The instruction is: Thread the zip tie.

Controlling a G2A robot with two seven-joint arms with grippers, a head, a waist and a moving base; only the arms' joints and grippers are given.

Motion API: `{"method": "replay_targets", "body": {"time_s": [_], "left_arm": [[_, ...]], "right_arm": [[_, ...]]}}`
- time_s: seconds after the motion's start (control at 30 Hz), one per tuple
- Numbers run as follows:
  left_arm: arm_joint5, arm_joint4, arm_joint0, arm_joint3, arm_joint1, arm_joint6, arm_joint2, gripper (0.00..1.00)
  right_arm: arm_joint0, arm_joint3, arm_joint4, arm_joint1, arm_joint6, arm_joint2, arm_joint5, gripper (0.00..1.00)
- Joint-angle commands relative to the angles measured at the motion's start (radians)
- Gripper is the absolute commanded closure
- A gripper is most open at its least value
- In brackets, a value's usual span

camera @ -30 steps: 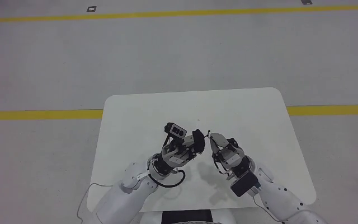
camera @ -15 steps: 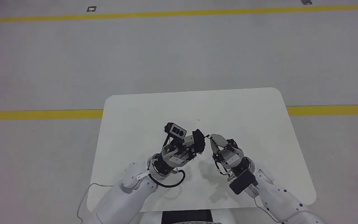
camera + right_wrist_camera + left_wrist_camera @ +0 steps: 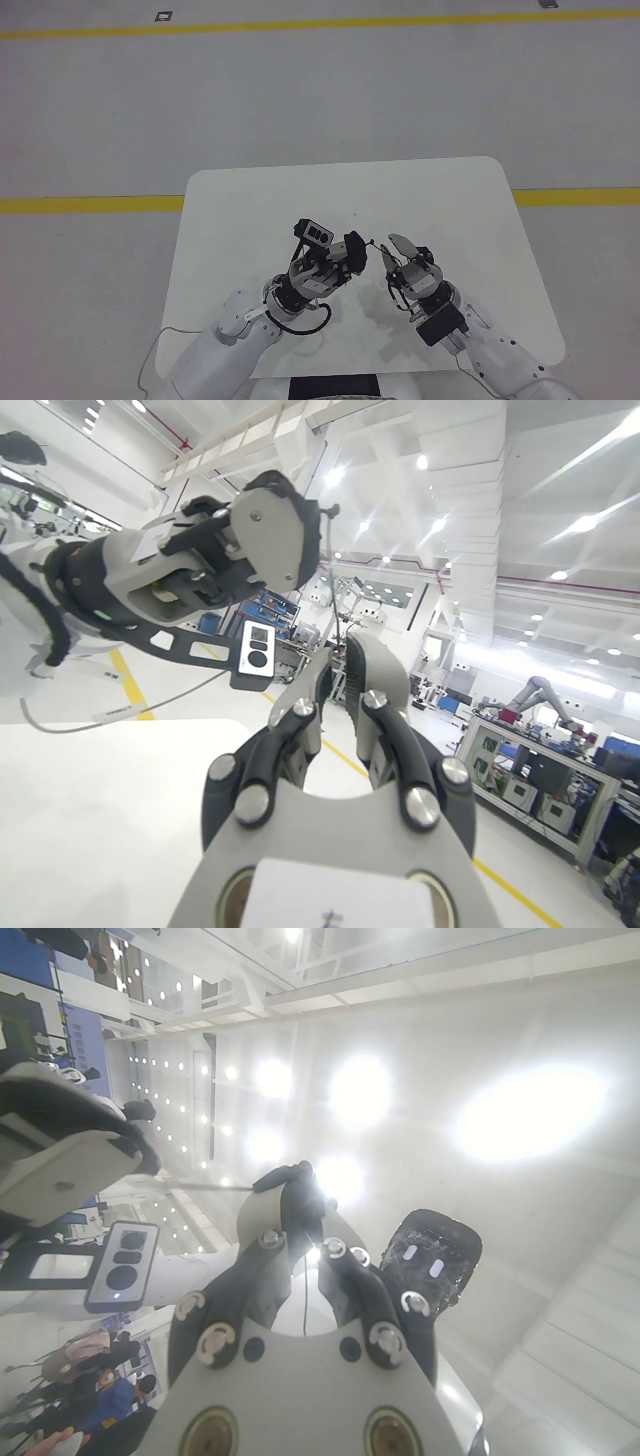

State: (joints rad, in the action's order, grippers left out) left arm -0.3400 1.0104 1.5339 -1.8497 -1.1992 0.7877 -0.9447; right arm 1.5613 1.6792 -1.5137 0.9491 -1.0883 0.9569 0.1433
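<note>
1. Worktop. The white worktop point(image 3: 450, 200) carried both arms at its near half. Both grippers were held above its surface, near the middle, tips facing each other.

2. Left gripper. The left gripper point(image 3: 352, 252) sat beside the right gripper point(image 3: 398, 256), a short gap between the two. Its jaws were clenched on the zip tie point(image 3: 374, 242). In the left wrist view the dark pads point(image 3: 287, 1175) met at the tips with the strap pinched there. A thin dark line ran from the tips back towards the palm of the same gripper.

3. Zip tie. The zip tie was off the worktop, spanning the gap between the two grippers. In the right wrist view a small dark knob showed at the tip of the left gripper, and the thin strap ran from it straight to the tips of the right gripper. In the left wrist view the strap reached from the left tips across to the right gripper's nearer finger.

4. Right gripper. The jaws of the right gripper were released, standing slightly parted. The free end of the strap lay in the narrow gap between the two fingers point(image 3: 367, 665). Whether the strap touched either pad could not be told.
</note>
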Motion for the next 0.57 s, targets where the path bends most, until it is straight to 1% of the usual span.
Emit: {"method": "replay_targets", "body": {"time_s": [0.0, 0.1, 0.17, 0.3, 0.33, 0.43, 0.5, 0.53], "left_arm": [[0.0, 0.0, 0.0, 0.0, 0.0, 0.0, 0.0, 1.0], [0.0, 0.0, 0.0, 0.0, 0.0, 0.0, 0.0, 1.0], [0.0, 0.0, 0.0, 0.0, 0.0, 0.0, 0.0, 1.0], [0.0, 0.0, 0.0, 0.0, 0.0, 0.0, 0.0, 1.0], [0.0, 0.0, 0.0, 0.0, 0.0, 0.0, 0.0, 1.0], [0.0, 0.0, 0.0, 0.0, 0.0, 0.0, 0.0, 1.0], [0.0, 0.0, 0.0, 0.0, 0.0, 0.0, 0.0, 1.0], [0.0, 0.0, 0.0, 0.0, 0.0, 0.0, 0.0, 1.0]], "right_arm": [[0.018, 0.009, 0.038, -0.003, -0.021, 0.035, -0.013, 0.0], [0.056, 0.034, 0.094, -0.01, -0.053, 0.096, -0.039, 0.0], [0.089, 0.058, 0.135, -0.016, -0.077, 0.142, -0.069, 0.0], [0.155, 0.113, 0.172, -0.028, -0.1, 0.235, -0.121, 0.0], [0.169, 0.125, 0.173, -0.03, -0.101, 0.253, -0.125, 0.0], [0.201, 0.17, 0.195, -0.032, -0.104, 0.299, -0.146, 0.0], [0.21, 0.196, 0.199, -0.032, -0.095, 0.317, -0.163, 0.0], [0.21, 0.196, 0.199, -0.032, -0.095, 0.317, -0.163, 0.0]]}}
